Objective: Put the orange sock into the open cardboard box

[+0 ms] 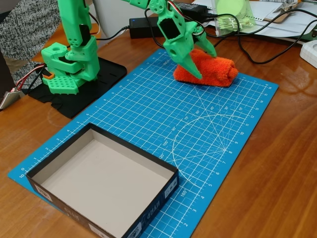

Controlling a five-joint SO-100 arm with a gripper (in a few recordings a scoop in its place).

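Broadly, the work surface is a wooden table (277, 188) carrying a blue cutting mat (148, 114) that runs from the near left to the far right of the fixed view. On the mat's near-left corner sits the open cardboard box (133, 230), dark outside, plain beige inside, with nothing in it. A green arm (74, 34) stands on a black base plate (104, 74) at the far left, just off the mat's edge, and reaches across to the far right. Cables, a black power brick (141, 25) and papers lie along the far side of the table, clear of the mat.

The orange sock (215, 69) lies as a rolled bundle on the far-right part of the mat, well apart from the box. The gripper (195, 59) is down over the sock's left end, jaws parted, one finger in front of the bundle and one at its top. The sock rests on the mat and nothing shows it lifted, so I judge it not yet gripped.

Assessment: the task is at its early stage. The approach is made; closing on the sock, lifting, carrying it to the near left and releasing it inside the box all remain.
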